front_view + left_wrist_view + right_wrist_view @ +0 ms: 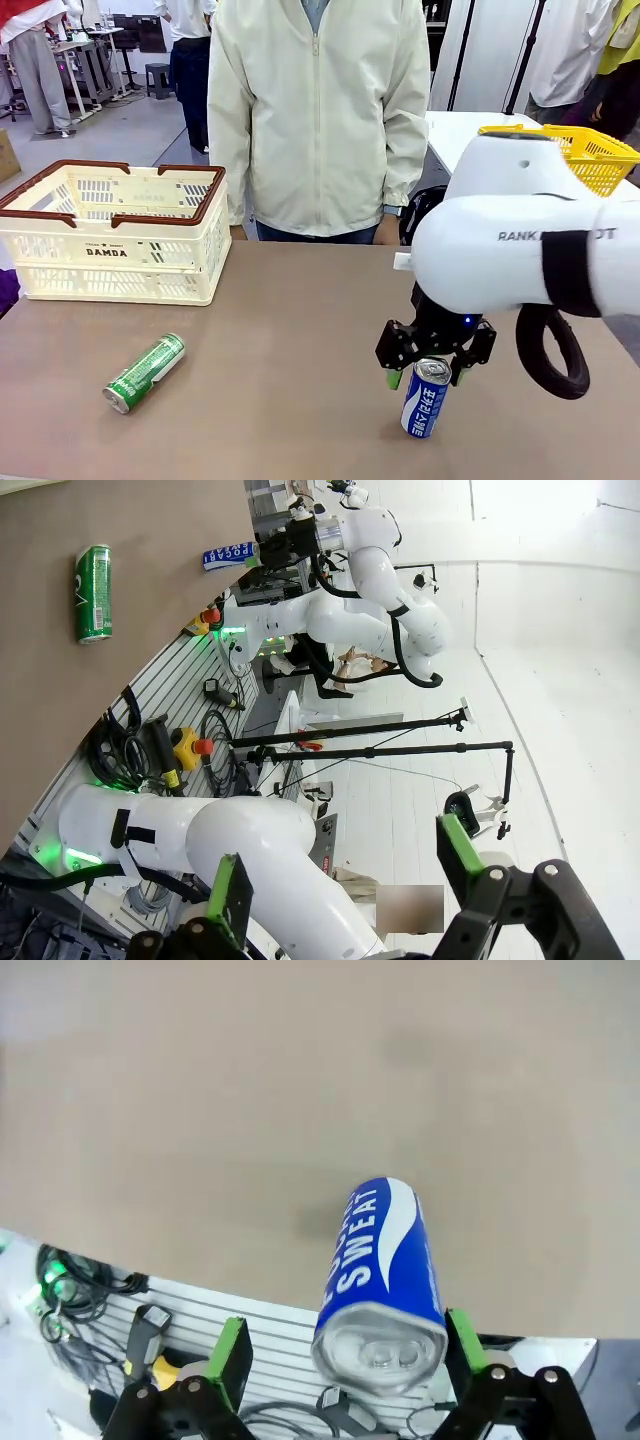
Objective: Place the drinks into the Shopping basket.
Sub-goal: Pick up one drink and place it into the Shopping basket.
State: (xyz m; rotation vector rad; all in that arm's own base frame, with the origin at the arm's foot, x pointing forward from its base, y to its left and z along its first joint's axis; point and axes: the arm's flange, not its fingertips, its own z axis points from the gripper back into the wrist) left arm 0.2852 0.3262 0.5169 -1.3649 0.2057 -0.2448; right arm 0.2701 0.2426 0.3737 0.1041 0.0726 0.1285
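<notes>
The right gripper (429, 374) holds its jaws spread either side of the silver top of the blue-and-white can (424, 402), upright on the matte brown table (290, 320). The slim green can (145, 373) lies on its side, apart from the slotted cream plastic basket (110, 262). The left gripper (345, 865) gapes empty.

From my screen, a grey floor (130, 130) and black stool (160, 78) sit upper left, a white table (455, 135) upper right, beyond the brown surface (300, 330).
</notes>
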